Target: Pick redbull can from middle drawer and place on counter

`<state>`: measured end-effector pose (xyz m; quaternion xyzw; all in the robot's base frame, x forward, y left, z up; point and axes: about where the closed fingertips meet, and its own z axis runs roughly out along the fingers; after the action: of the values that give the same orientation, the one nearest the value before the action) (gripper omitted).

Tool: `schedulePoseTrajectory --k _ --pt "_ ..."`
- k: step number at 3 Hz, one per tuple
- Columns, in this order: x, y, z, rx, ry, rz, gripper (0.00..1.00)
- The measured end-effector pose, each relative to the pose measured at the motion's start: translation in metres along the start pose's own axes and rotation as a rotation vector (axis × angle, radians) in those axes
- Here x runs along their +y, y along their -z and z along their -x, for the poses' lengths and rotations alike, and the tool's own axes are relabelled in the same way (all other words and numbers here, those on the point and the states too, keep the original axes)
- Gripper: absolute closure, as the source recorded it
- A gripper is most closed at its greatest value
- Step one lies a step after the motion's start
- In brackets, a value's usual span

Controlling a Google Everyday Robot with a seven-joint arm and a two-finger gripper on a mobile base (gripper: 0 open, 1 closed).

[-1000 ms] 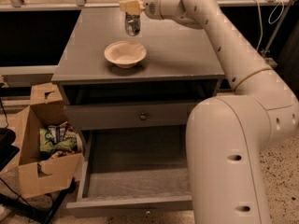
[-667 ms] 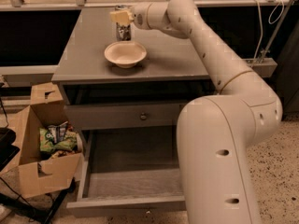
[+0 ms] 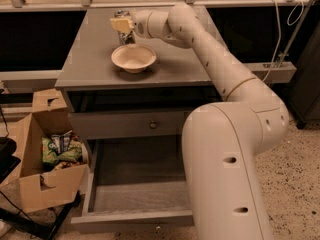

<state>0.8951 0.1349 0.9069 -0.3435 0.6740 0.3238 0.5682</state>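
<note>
My gripper (image 3: 122, 24) is over the back of the counter (image 3: 90, 59), just behind the cream bowl (image 3: 133, 57). It is opening around the redbull can (image 3: 121, 15), a slim silver can, upright. The can's lower part (image 3: 127, 37) reaches down to the bowl's far rim, and its base is hidden, so I cannot tell whether it touches the counter. The middle drawer (image 3: 140, 196) is pulled out below and its grey floor shows nothing in it. My arm runs from the gripper to the right and down in front of the cabinet.
The upper drawer with a round knob (image 3: 153, 125) is partly open. An open cardboard box (image 3: 35, 184) with snack bags (image 3: 60, 149) stands on the floor to the left of the cabinet. A railing runs behind the counter. Speckled floor lies at the right.
My gripper has moved left and down with the can, from above the counter's back middle to just behind the bowl.
</note>
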Motion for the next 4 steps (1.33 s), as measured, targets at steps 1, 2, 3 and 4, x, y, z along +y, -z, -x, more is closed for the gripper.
schedulePoseTrajectory --k 1,2,3,4 --pt "0.0001 0.0001 0.0012 0.0 0.0 0.0 0.58" --pt "0.0001 0.0001 0.0013 0.0 0.0 0.0 0.34" --pt "0.0022 -0.0026 0.0003 0.001 -0.001 0.004 0.12" --pt "0.0041 -0.0049 -0.0006 0.002 -0.002 0.008 0.0"
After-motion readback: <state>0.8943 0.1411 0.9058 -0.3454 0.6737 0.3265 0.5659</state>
